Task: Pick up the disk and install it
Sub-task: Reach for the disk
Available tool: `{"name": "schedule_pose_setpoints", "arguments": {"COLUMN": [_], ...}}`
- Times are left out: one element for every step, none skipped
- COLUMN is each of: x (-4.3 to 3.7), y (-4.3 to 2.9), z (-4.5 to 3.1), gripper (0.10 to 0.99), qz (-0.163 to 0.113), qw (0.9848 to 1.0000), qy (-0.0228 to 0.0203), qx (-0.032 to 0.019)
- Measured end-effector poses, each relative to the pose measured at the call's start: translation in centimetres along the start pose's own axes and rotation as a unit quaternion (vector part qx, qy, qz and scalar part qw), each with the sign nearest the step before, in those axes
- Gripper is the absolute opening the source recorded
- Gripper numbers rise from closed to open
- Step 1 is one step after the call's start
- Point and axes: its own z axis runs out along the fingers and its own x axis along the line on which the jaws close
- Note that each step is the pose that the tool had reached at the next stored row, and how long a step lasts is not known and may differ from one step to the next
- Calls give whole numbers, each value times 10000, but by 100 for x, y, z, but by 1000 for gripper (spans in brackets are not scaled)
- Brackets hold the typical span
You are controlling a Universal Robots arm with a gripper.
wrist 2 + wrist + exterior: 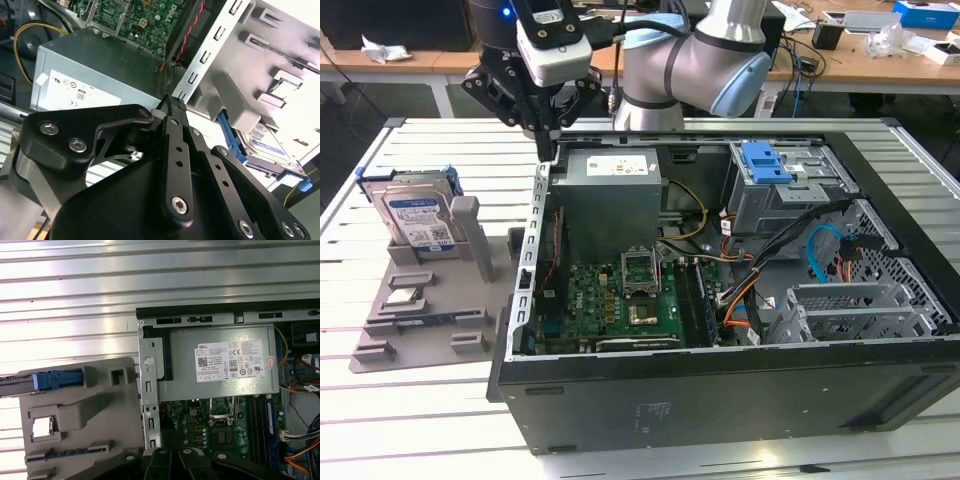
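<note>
The gripper (549,148) hung over the wall of the open computer case (720,400) on the exterior view's left, right by the grey power supply (610,190). Its fingers (172,125) were pinched tight together, nothing between them. The disk (417,215) stood upright in its blue bracket, slotted into the grey holder (430,335) on the slatted table (420,430), beside the case and apart from the gripper.
</note>
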Motion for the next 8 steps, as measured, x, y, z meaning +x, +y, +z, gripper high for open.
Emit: {"name": "schedule_pose_setpoints", "arguments": {"x": [13,27,46,67,85,97,108,128], "y": [-1,-2,-4,-5,-6,-7,-8,-10], "z": [-1,-1,-1,-2,-2,-2,-3,-3], "gripper": [106,106,106,106,106,106,106,106], "qz": [0,-1,0,0,0,0,0,0], "qw": [10000,10000,10000,10000,10000,10000,10000,10000], "qy": [0,0,0,0,0,0,0,0], "qx": [0,0,0,0,0,0,0,0]}}
